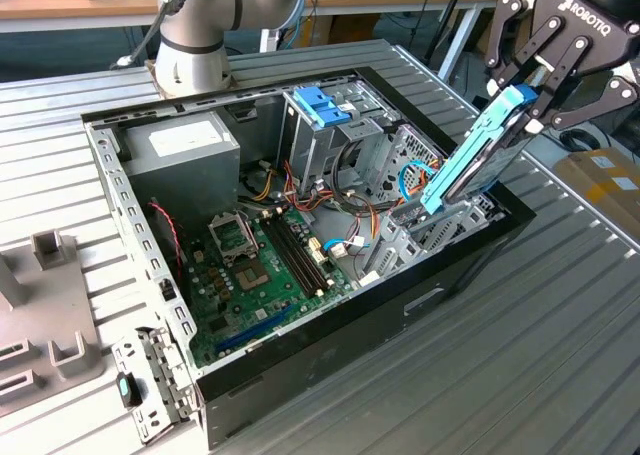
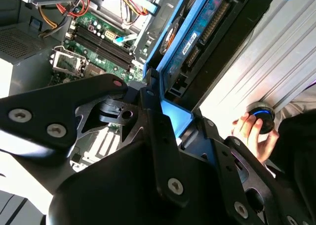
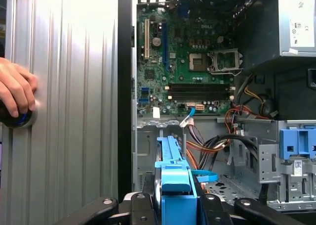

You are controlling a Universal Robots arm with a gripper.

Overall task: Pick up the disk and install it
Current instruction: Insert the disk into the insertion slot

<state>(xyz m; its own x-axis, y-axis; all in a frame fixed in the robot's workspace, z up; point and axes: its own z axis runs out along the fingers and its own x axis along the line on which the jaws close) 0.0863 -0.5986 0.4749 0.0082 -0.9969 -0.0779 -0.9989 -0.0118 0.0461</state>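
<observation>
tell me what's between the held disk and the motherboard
In the exterior view, a tangle of coloured cables and a grey metal drive bay lie between the disk and the green motherboard.

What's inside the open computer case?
Inside the case: a green board, coloured wires, a grey box and a blue handle on a metal cage. The gripper holds the disk tilted over one corner, covering what lies beneath.

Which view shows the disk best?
The exterior view: the disk shows at nearly full length, tilted, in the gripper over the case. The second wrist view shows its board side, the first wrist view its blue end.
</observation>
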